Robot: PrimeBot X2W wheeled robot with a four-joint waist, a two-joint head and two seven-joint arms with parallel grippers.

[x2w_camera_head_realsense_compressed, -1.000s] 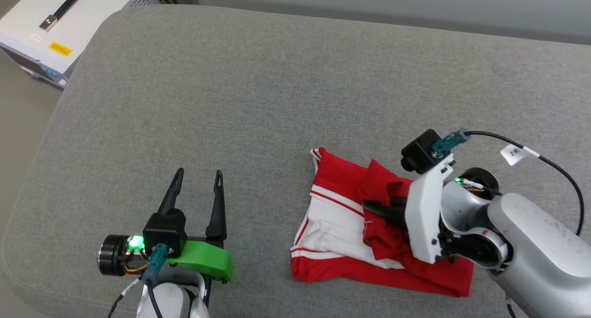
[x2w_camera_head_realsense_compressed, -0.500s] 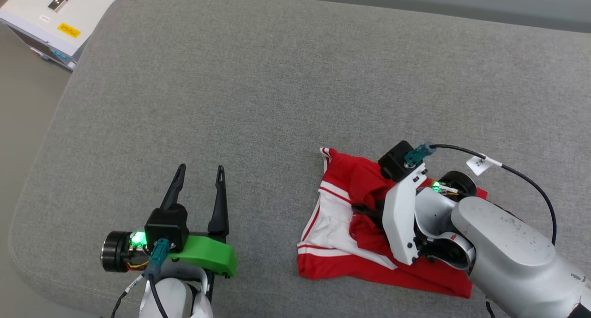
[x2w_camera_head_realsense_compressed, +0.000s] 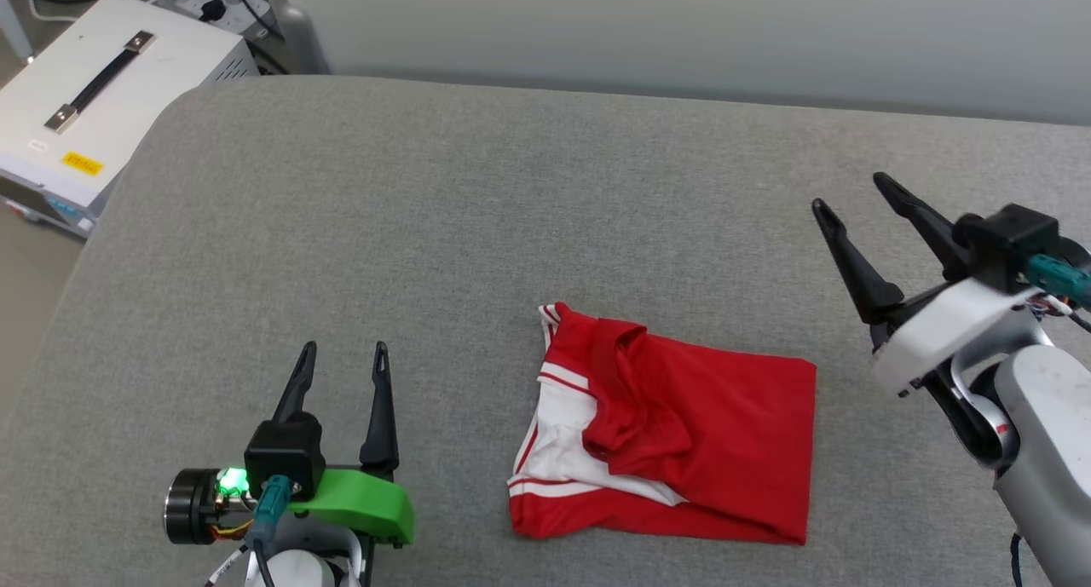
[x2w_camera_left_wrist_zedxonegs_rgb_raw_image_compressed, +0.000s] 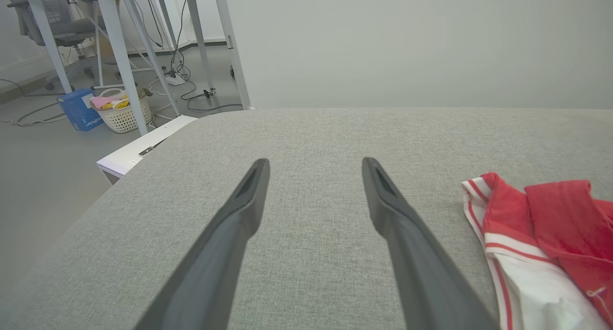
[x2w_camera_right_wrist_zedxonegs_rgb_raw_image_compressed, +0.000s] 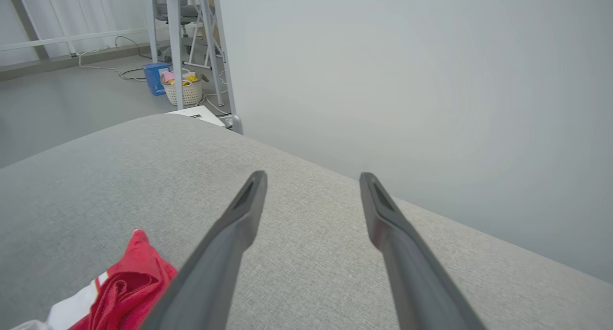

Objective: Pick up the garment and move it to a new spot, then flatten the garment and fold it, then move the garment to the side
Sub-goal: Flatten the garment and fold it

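Observation:
The garment (x2w_camera_head_realsense_compressed: 682, 434), red with a white sleeve and striped trim, lies folded into a rough rectangle on the grey cushion near its front edge. Its striped corner shows at the right of the left wrist view (x2w_camera_left_wrist_zedxonegs_rgb_raw_image_compressed: 527, 234) and at the lower left of the right wrist view (x2w_camera_right_wrist_zedxonegs_rgb_raw_image_compressed: 124, 282). My right gripper (x2w_camera_head_realsense_compressed: 848, 193) is open and empty, raised to the right of the garment, fingers pointing up and away. To the garment's left my left gripper (x2w_camera_head_realsense_compressed: 343, 350) hangs open and empty over bare cushion.
The grey cushion (x2w_camera_head_realsense_compressed: 477, 221) curves down at its left edge. A white box with a black handle (x2w_camera_head_realsense_compressed: 94, 118) stands off the cushion at the far left. A pale wall runs behind. Table legs and a laundry basket (x2w_camera_left_wrist_zedxonegs_rgb_raw_image_compressed: 122, 114) stand on the floor beyond.
My right gripper has opened, let go of the garment and drawn back up to the right. The garment now lies flatter. The head camera has tilted, shifting the whole picture.

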